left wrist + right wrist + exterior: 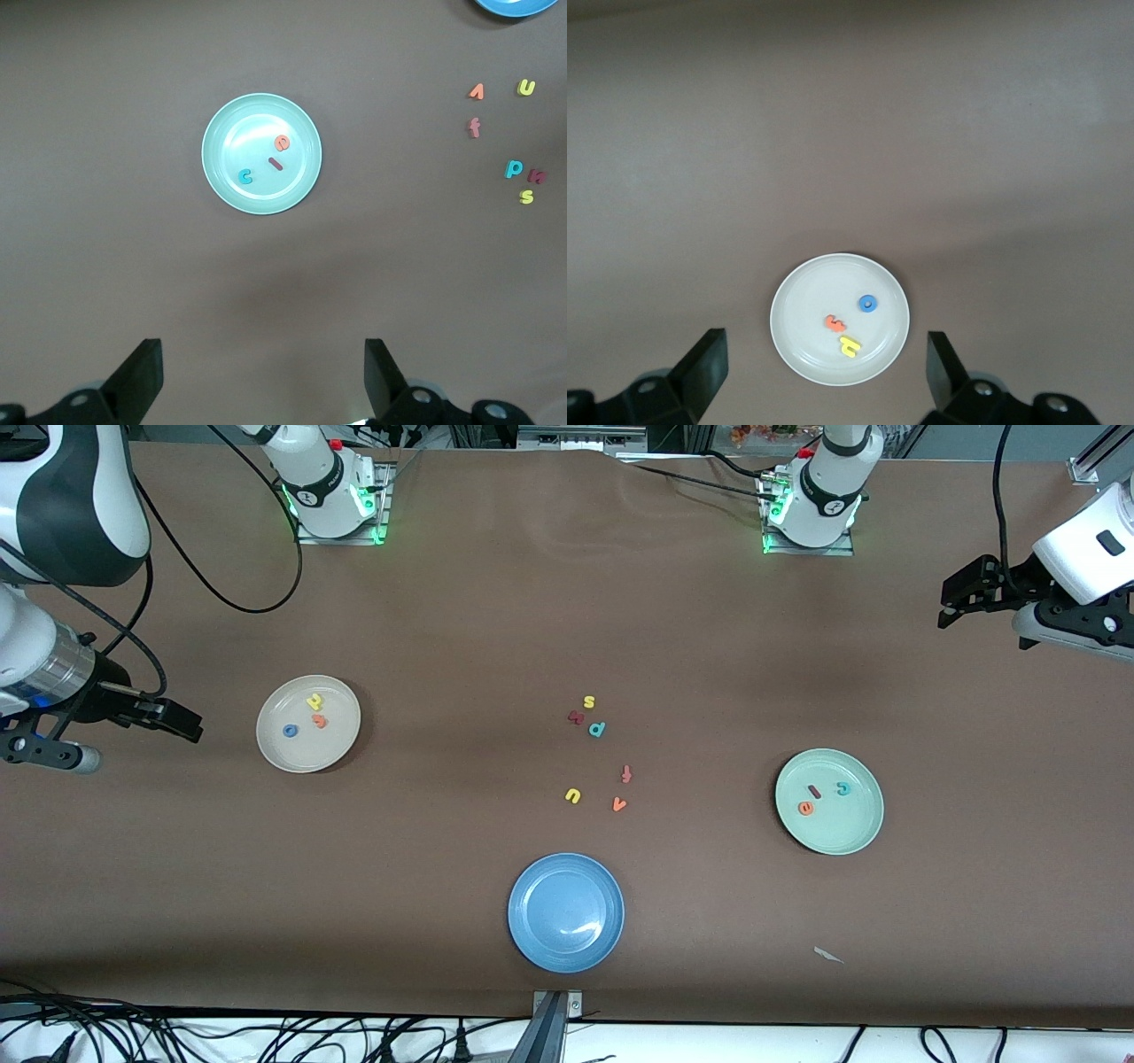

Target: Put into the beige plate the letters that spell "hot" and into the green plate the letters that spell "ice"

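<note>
Sorting looks incomplete: h, o, t lie in the beige plate (341,746); i, c, e in the green plate (858,834).
Both arms are parked: left gripper (950,605) and right gripper (182,722) hang spread, empty, off the plates.

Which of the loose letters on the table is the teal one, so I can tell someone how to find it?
Start at the blue plate nearest the front camera, then look farther from the camera to the cluster of loose letters on the brown table between the beige plate and green plate. The teal p lies beside a dark red letter; it is the cluster's only teal piece.
</note>
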Controlling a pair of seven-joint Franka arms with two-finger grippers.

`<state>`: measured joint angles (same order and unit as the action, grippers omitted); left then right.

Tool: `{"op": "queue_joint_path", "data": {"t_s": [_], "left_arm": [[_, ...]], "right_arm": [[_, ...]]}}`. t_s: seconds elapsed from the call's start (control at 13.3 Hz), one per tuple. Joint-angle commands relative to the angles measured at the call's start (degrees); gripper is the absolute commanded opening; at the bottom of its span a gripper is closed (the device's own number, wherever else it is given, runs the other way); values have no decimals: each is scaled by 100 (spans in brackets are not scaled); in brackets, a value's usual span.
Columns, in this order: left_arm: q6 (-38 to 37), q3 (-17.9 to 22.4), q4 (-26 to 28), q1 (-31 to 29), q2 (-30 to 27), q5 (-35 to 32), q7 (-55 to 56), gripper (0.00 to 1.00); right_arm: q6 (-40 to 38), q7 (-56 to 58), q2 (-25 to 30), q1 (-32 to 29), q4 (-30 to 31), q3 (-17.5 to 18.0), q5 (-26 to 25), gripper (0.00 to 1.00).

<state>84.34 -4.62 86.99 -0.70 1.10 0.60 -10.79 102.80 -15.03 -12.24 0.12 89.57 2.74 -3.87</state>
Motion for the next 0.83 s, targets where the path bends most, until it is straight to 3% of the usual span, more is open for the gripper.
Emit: {"op": "queue_joint_path", "data": {"t_s": [0.0,0.75], "left_arm": [[-84,-12,-7,-44,-66,72,-134,100],[-75,-3,-16,-53,-48,63,-125,100]], "right_arm": [[-14,-70,90,-38,69,68,9,99],[-76,-158,99,-47,8,139,246,99]]}}
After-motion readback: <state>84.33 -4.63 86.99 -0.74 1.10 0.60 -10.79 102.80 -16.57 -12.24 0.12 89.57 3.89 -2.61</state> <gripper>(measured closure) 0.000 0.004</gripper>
